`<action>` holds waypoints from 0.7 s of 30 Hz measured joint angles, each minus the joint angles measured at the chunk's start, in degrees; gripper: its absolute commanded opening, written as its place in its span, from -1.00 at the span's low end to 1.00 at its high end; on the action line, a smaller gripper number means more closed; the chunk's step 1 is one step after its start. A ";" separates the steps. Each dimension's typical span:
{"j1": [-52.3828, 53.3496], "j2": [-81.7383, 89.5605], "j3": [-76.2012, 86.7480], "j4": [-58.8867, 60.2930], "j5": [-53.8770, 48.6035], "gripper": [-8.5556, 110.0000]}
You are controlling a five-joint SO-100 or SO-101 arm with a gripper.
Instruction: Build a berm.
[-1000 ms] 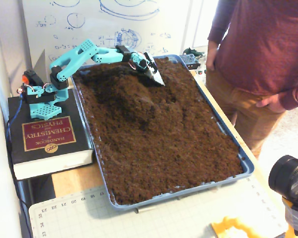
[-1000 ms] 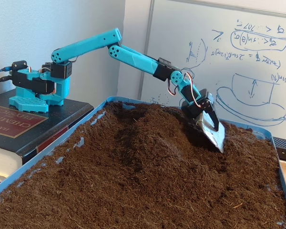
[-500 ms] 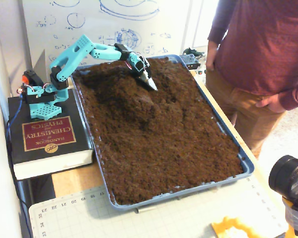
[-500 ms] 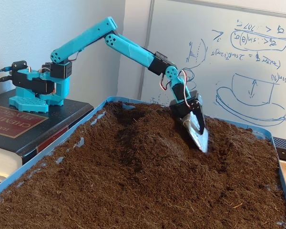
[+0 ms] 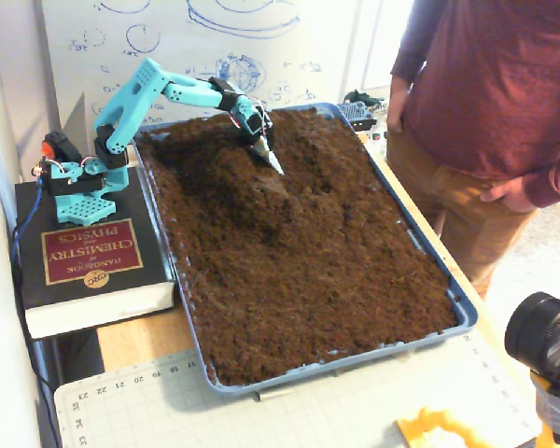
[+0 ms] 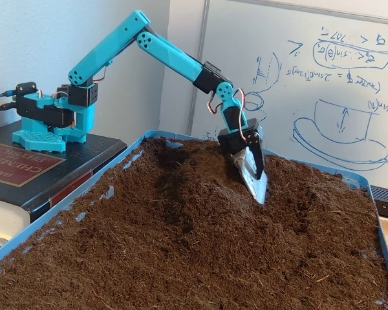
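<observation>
The berm [image 5: 235,179] [image 6: 197,187] is a rounded, elongated hump of dark brown soil in the far-left part of the blue tray [image 5: 462,308] [image 6: 71,200]. My teal arm reaches over it from the left. My gripper [image 5: 272,161] [image 6: 257,186] points down with its silver blade tip touching the soil on the hump's right flank, near the crest. Its black finger lies against the blade, so it is shut with nothing held. Flatter soil fills the rest of the tray.
The arm's base stands on a thick black book [image 5: 84,266] [image 6: 26,171] left of the tray. A person [image 5: 490,103] stands at the tray's right side. A whiteboard [image 6: 323,84] lies behind, and a camera lens [image 5: 541,336] and cutting mat [image 5: 289,411] lie in front.
The gripper has swung left, from the soil right of the hump onto the hump's flank. The arm's elbow has risen and the blade now points more steeply down.
</observation>
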 measured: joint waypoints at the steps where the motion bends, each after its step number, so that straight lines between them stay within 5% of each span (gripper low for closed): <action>1: 0.00 0.88 1.23 0.00 0.00 -0.86; 21: 0.35 28.65 14.85 11.69 5.80 -0.86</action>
